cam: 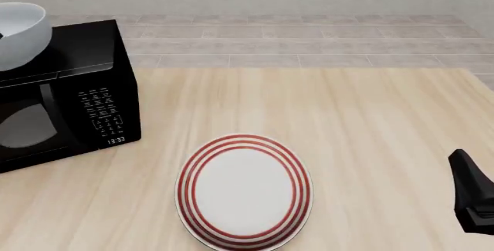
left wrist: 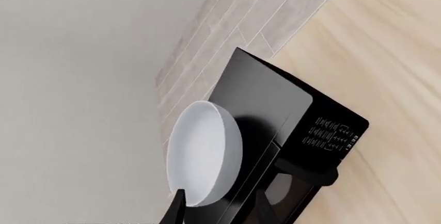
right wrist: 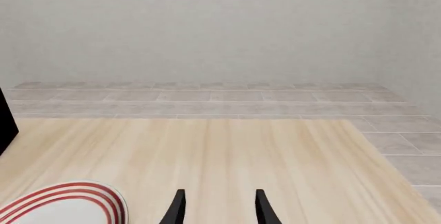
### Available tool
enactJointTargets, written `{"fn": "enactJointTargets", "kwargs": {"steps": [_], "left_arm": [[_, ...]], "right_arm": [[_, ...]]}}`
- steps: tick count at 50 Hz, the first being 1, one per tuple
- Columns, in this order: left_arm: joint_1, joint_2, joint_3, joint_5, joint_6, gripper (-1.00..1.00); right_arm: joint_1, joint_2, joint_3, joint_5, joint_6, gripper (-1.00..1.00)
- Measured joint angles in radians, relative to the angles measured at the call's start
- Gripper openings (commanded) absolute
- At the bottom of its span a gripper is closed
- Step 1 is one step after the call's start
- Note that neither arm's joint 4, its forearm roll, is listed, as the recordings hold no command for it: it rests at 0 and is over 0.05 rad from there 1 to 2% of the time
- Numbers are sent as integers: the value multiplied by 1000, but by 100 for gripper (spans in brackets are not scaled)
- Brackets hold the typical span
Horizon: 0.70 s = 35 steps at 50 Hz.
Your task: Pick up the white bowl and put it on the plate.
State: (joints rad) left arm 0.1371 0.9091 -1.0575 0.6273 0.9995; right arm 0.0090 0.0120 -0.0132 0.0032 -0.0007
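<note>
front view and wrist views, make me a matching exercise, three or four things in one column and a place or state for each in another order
Things:
1. plain glossy white deep bowl
2. flat white plate with red rings
3. black microwave oven
4. right claw

Places or states:
A. standing at the table's left side, clock lit
B. open, nothing between its fingers
C. lying flat on the wood, nothing on it
D. resting upright on the microwave

Pairs: 1-D, 2-C, 3-A, 4-B
</note>
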Motion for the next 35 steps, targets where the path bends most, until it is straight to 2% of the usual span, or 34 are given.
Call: {"fn": "enactJointTargets", "kwargs": {"steps": [35], "left_arm": [[39,95,46,-105,6,100]], "right_arm": [[0,0,0,0,0,100]]}}
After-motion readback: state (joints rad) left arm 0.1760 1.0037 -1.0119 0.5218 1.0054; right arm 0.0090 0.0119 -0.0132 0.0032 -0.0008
